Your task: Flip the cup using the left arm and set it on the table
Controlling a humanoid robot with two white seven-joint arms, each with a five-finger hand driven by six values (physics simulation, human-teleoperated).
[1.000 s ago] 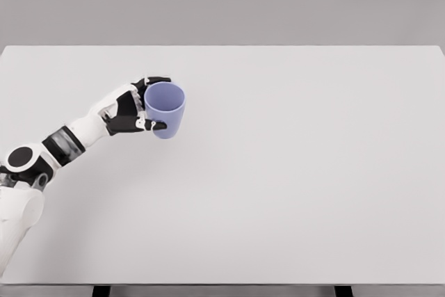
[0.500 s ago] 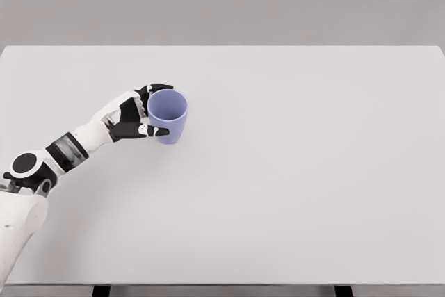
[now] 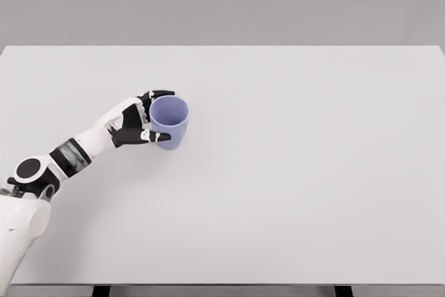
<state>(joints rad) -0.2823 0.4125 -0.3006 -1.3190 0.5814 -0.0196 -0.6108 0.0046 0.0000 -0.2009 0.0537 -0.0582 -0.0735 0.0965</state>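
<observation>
The left hand [image 3: 135, 124] has its fingers curled around the blue cup [image 3: 169, 122], which stands mouth up and seems to rest on the table [image 3: 313, 172], so next it should let go.

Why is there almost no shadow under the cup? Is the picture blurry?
In the head view the light is soft and even, so the purple cup and the left hand cast only faint grey smudges on the white table. Nothing glares. The view looks slightly soft all over, with no part blurrier than the rest.
</observation>
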